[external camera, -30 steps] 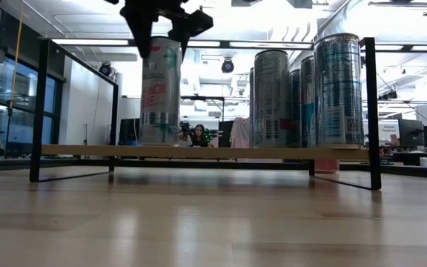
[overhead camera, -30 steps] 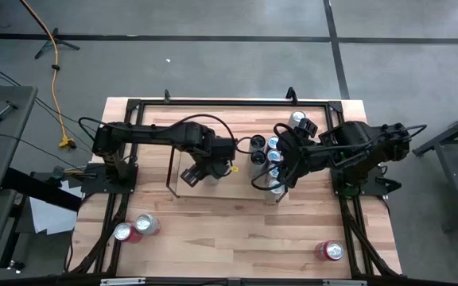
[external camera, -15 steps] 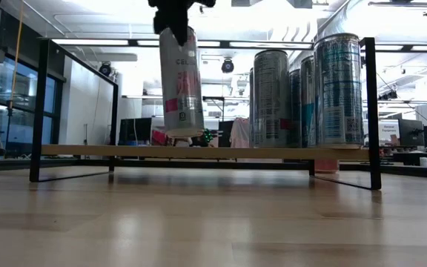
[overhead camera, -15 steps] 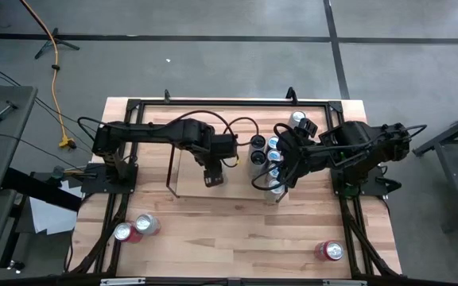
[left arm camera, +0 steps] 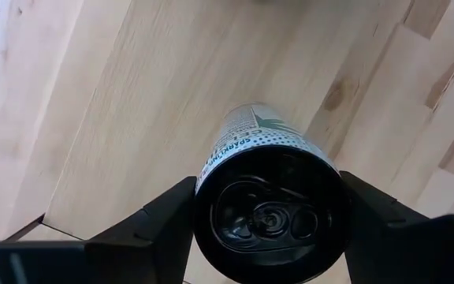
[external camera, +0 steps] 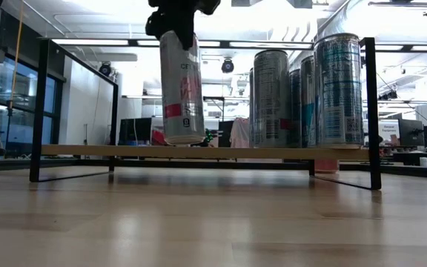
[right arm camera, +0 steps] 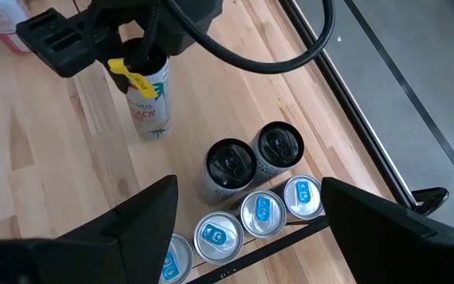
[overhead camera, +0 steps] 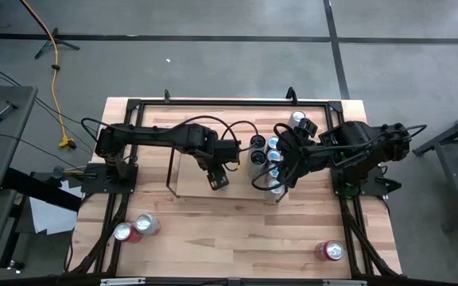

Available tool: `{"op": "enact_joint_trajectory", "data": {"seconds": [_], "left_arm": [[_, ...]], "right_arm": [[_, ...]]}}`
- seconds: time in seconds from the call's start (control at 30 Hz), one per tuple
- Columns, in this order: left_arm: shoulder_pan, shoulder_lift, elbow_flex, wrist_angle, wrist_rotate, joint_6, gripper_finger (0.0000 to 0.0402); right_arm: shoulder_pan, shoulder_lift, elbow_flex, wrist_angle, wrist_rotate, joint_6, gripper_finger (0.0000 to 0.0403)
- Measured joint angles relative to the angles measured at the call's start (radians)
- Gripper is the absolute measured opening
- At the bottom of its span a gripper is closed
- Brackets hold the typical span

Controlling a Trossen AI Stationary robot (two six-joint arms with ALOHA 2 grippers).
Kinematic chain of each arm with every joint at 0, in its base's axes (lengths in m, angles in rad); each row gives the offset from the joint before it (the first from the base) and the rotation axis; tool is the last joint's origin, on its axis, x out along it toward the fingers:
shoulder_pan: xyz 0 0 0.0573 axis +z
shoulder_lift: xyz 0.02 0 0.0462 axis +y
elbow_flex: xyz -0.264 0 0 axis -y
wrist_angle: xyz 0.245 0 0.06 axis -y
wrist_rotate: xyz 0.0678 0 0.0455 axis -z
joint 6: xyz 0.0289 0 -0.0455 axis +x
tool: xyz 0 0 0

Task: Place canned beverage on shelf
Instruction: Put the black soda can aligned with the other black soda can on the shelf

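Tilted can [external camera: 181, 89] in left gripper [overhead camera: 217, 176] just above shelf [external camera: 273, 153]

On the shelf [overhead camera: 188, 184], the board's 9 o'clock half lies bare and open from above, apart from the can [external camera: 182, 87] hanging tilted in the left pincer [overhead camera: 218, 179] just over its middle. Toward 3 o'clock a tight cluster of standing cans [overhead camera: 267, 163] blocks that end, with the right pincer [overhead camera: 286, 171] spread wide above it. The black wire frames [external camera: 41, 110] fence both short ends, while the worktop [overhead camera: 237, 238] at 6 o'clock is open between cans standing near its corners.
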Motion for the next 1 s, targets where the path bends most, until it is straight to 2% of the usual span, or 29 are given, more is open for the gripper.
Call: {"op": "enact_joint_trajectory", "data": {"seconds": [0.2,0.43,0.63,1.0], "left_arm": [[0.000,0.000,0.000,-0.002,0.000,0.002,0.0224],[0.000,0.000,0.000,-0.003,0.000,0.103,0.0229],[0.001,0.000,0.000,-0.002,0.000,0.113,0.0236],[0.001,-0.002,0.000,0.001,-0.001,0.136,0.0305]], "right_arm": [[0.000,0.000,0.000,0.000,0.000,0.000,0.0298],[0.000,0.000,0.000,0.000,0.000,0.000,0.0298],[0.000,0.000,0.000,0.000,0.001,0.011,0.0298],[0.000,0.000,0.000,0.000,0.001,0.009,0.0298]]}}
